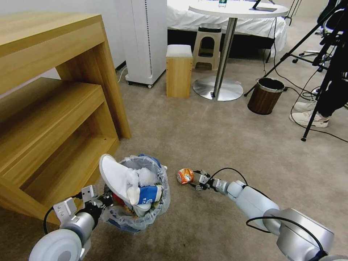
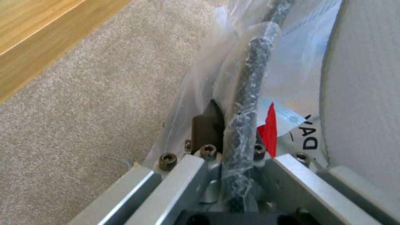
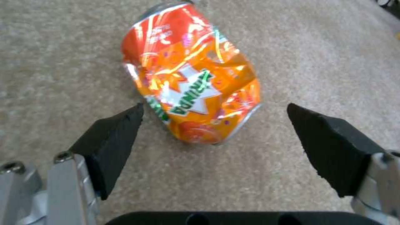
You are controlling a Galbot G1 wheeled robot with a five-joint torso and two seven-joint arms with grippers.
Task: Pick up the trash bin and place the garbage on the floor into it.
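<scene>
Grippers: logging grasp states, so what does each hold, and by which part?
Left gripper clamps the trash bin by its bag-lined rim. Right gripper holds nothing, open beside the orange can.

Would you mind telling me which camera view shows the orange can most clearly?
The right wrist view: the dented orange can lies on the carpet just ahead of the right gripper, whose fingers are spread wide. In the head view the can is small, beside the bin.
</scene>
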